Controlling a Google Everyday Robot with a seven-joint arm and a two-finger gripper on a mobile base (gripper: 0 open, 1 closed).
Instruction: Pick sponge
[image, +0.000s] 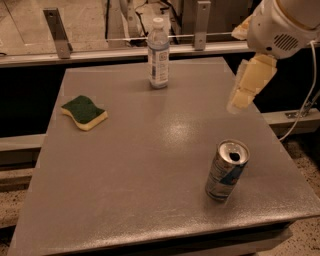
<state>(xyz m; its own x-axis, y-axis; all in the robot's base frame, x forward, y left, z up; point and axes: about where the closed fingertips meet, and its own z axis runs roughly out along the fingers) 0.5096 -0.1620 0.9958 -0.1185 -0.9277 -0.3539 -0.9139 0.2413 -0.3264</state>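
Note:
The sponge (84, 112), dark green on top with a pale yellow body, lies flat on the left side of the grey table (150, 165). My gripper (240, 97), with pale yellow blocky fingers, hangs from the white arm above the table's right side. It is far to the right of the sponge and touches nothing.
A clear plastic water bottle (158, 53) stands upright at the table's back middle. An open silver and blue can (227, 170) stands near the front right. A metal rail with posts (55, 32) runs behind the table. A cable (305, 107) hangs at the right.

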